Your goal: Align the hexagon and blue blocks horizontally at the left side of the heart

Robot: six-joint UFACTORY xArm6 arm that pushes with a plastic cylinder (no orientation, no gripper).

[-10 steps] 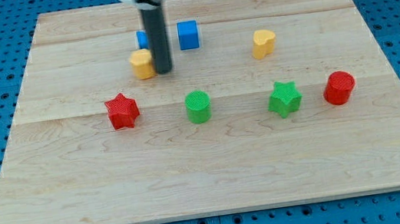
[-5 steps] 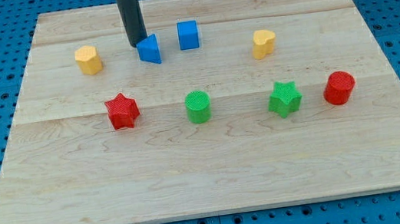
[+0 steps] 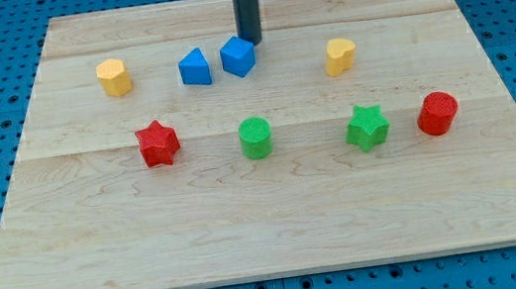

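The yellow hexagon [image 3: 113, 77] sits at the view's upper left. The blue triangle [image 3: 194, 68] lies to its right, and the blue cube [image 3: 237, 56], turned at an angle, lies just right of the triangle. The yellow heart [image 3: 339, 56] is further right in about the same row. My tip [image 3: 252, 42] stands at the cube's upper right corner, touching or nearly touching it.
A lower row holds a red star [image 3: 158, 143], a green cylinder [image 3: 255, 137], a green star [image 3: 367, 127] and a red cylinder [image 3: 437, 113]. The wooden board [image 3: 249, 226] lies on a blue pegboard surface.
The rod moved from the yellow hexagon to the blue triangle, then right to the blue cube. The hexagon ended up further left; the cube is now rotated and slightly lower left.
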